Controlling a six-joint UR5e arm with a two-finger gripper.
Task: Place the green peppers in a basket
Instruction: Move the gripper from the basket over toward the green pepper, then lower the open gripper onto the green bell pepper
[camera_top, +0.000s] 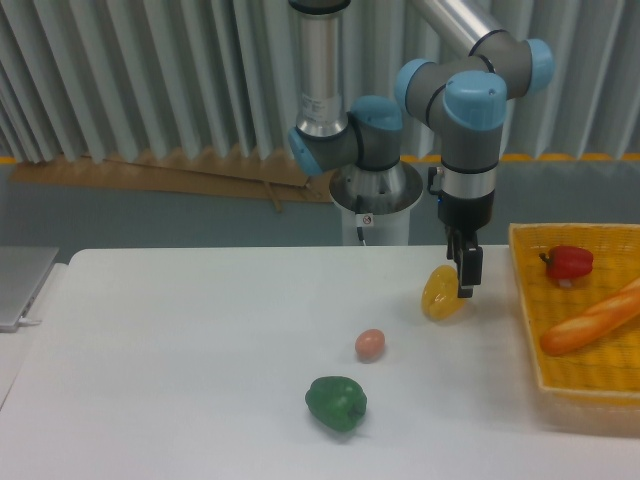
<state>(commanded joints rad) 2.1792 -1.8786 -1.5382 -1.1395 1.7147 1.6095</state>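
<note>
The glossy, lobed green pepper (336, 403) lies on the white desk (180, 340), well left of the yellow woven basket (528, 300) and apart from it, with a small smooth pinkish egg-shaped thing (370, 344) just beyond it and a waxy yellow pepper (441, 293) further toward the basket. The basket holds a shiny red pepper (568, 262) and a long orange-brown bread loaf (590, 320). The dark gripper (465, 285) hangs at the yellow pepper's right side, far from the green pepper; whether its fingers are apart or together I cannot tell.
</note>
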